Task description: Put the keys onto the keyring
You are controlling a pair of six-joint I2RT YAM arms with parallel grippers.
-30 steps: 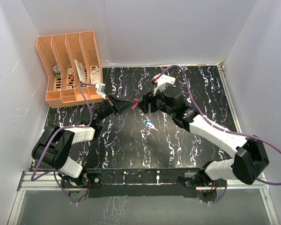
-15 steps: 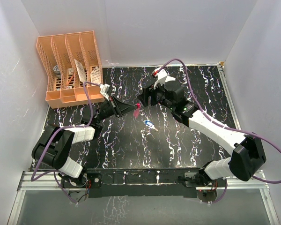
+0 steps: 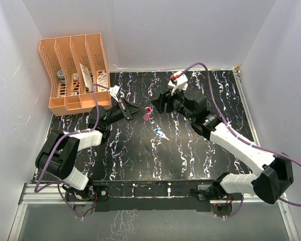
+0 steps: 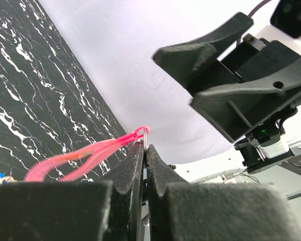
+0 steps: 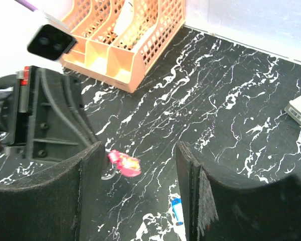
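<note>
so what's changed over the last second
The right gripper, open, has pulled back from the pink key, going right and toward the far side in the top view. No pickup or release shows. The left gripper stays shut on the pink key in about the same spot, and the blue key has not moved.

The top camera is looking down from above the near edge of the table (image 3: 200, 150). The left wrist camera is sighting closely along the left end effector (image 4: 144, 148) toward the right end effector (image 4: 175, 79) at 1 o'clock. The right wrist camera is facing down at the table. All three are sharing the pink key (image 3: 148, 113).
</note>
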